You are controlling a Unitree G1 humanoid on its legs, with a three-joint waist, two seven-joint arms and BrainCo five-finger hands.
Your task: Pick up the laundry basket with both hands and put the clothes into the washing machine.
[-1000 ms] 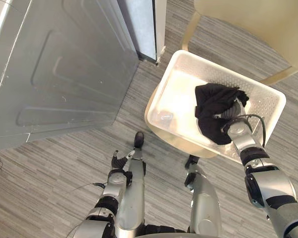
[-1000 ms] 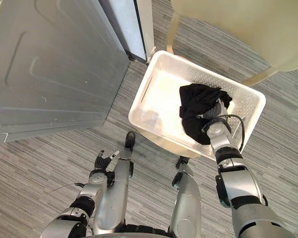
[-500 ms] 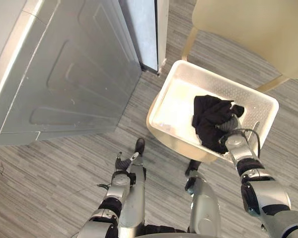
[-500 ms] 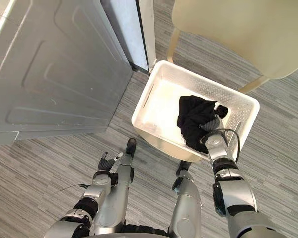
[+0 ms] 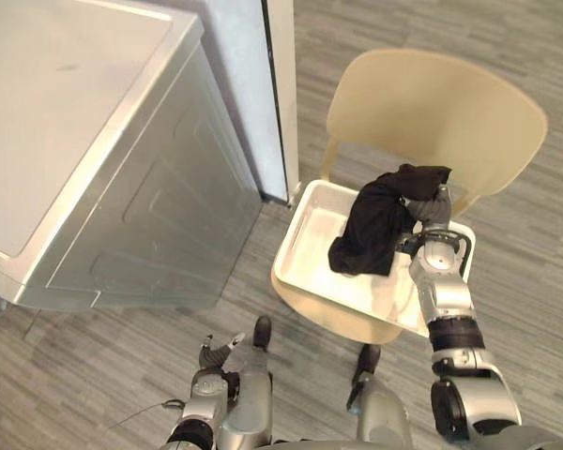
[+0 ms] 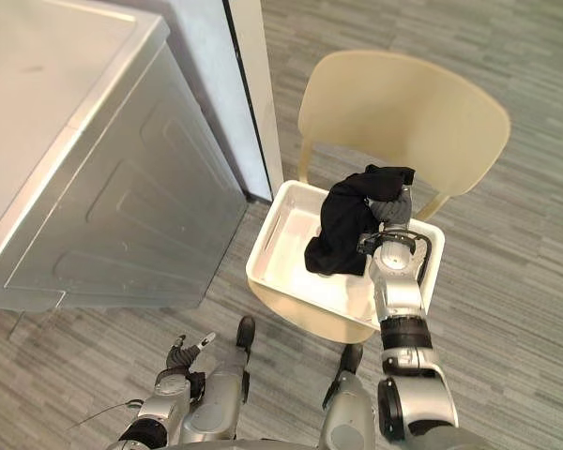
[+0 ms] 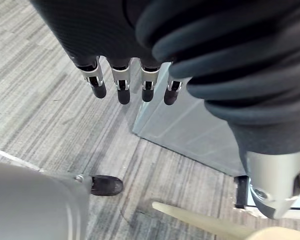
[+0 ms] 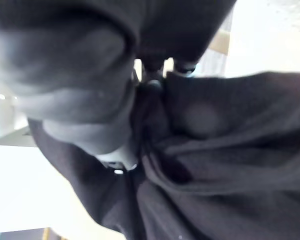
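While its right hand point(image 5: 434, 206) clutches a black garment point(image 5: 366, 239) above the basket point(image 5: 308, 248), likely bound for the washer point(image 5: 122, 216), the left hand point(image 7: 121, 82) hangs open.

Right hand point(image 6: 391, 208) up, fingers curled round black cloth point(image 6: 342, 225); left hand point(image 5: 218, 356) hangs low, fingers straight, empty.
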